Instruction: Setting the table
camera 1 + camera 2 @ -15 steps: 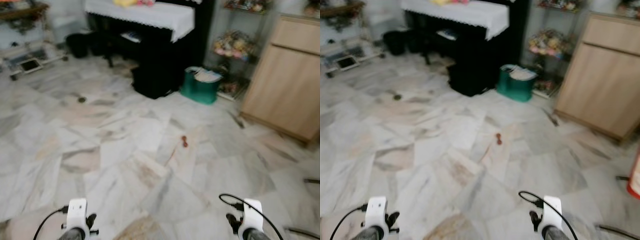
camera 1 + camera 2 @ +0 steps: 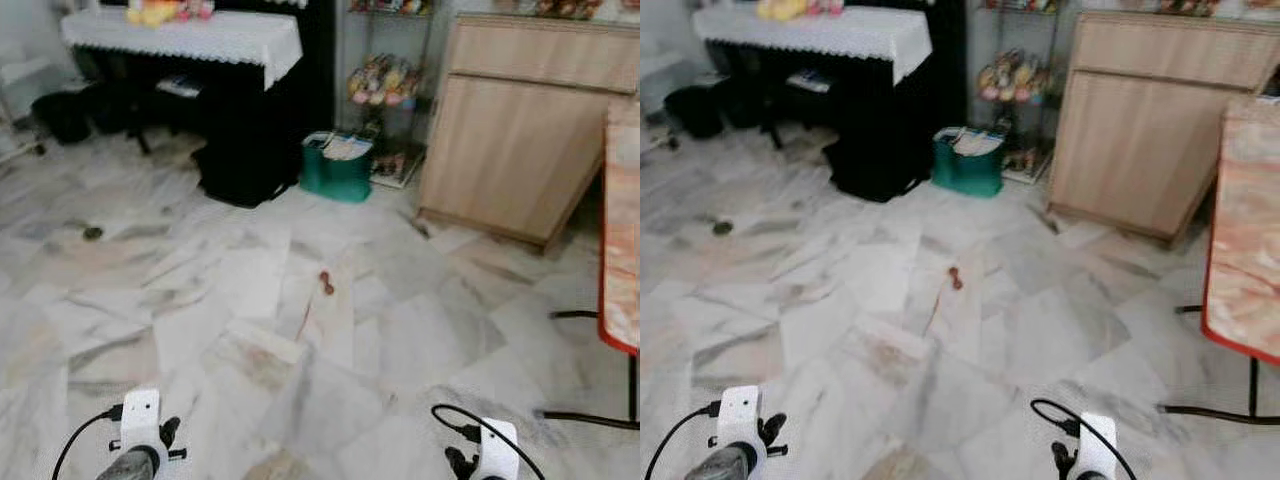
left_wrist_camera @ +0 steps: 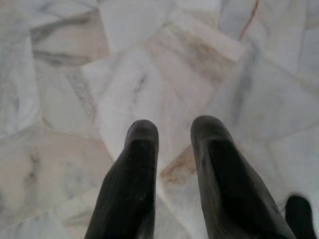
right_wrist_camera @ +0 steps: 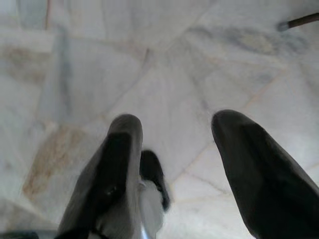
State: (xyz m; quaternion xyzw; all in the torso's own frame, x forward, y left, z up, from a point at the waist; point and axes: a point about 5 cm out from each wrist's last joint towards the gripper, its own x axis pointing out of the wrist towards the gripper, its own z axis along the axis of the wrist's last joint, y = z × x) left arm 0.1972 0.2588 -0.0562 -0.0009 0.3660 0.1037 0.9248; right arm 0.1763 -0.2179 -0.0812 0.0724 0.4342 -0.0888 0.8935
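Note:
A table with an orange patterned top edged in red (image 2: pixel 1245 250) juts in at the right edge of the eye views, on thin black legs (image 2: pixel 1252 385). Both arms hang low over the marble floor, and their white wrists show at the bottom of the eye views: left (image 2: pixel 140 440), right (image 2: pixel 495 455). In the left wrist view my left gripper (image 3: pixel 174 132) has a narrow gap between its black fingers, with nothing in it. In the right wrist view my right gripper (image 4: pixel 177 124) stands wide open above bare floor.
A light wooden cabinet (image 2: pixel 510 140) stands at the back right, beside a wire shelf (image 2: pixel 385 80) and a green basket (image 2: pixel 337 168). A black piano under a white lace cloth (image 2: pixel 200 35) is at the back left. A small brown object (image 2: pixel 325 283) lies on the floor.
The whole picture has shifted left, so the camera has turned right. The patterned table has come into view at the right edge. Both arms hang as before.

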